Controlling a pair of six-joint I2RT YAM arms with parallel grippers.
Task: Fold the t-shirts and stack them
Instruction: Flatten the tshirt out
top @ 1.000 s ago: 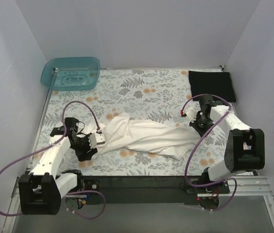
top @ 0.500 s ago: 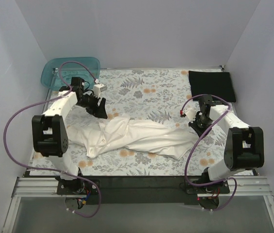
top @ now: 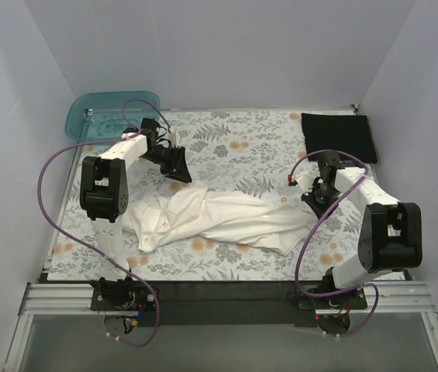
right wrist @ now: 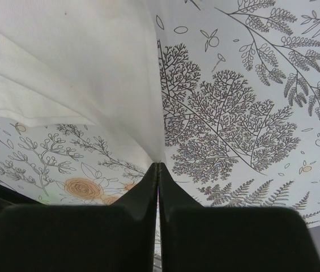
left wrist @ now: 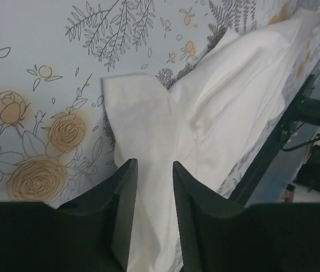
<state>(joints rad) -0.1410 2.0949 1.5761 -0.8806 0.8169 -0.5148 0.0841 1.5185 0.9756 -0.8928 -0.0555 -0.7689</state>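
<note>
Swinging inward, the left end effector (top: pixel 178 169) is hovering parted over the white shirt (top: pixel 234 217) mid-desk (top: pixel 234 139); the right end effector (right wrist: pixel 158 165) is clamping its right edge. Pinching the sleeve squarely is looking wisest.

No lettering, label, brand or number readable from any of my three views. Floral cloth (top: pixel 234 139): printed leaves and roses only, no words. Cream t-shirt (top: pixel 226 217): plain as far as I can see, no print or tag legible. Black t-shirt (top: pixel 335 136): plain dark surface. Teal tub (top: pixel 114 116): no marking I can make out.
</note>
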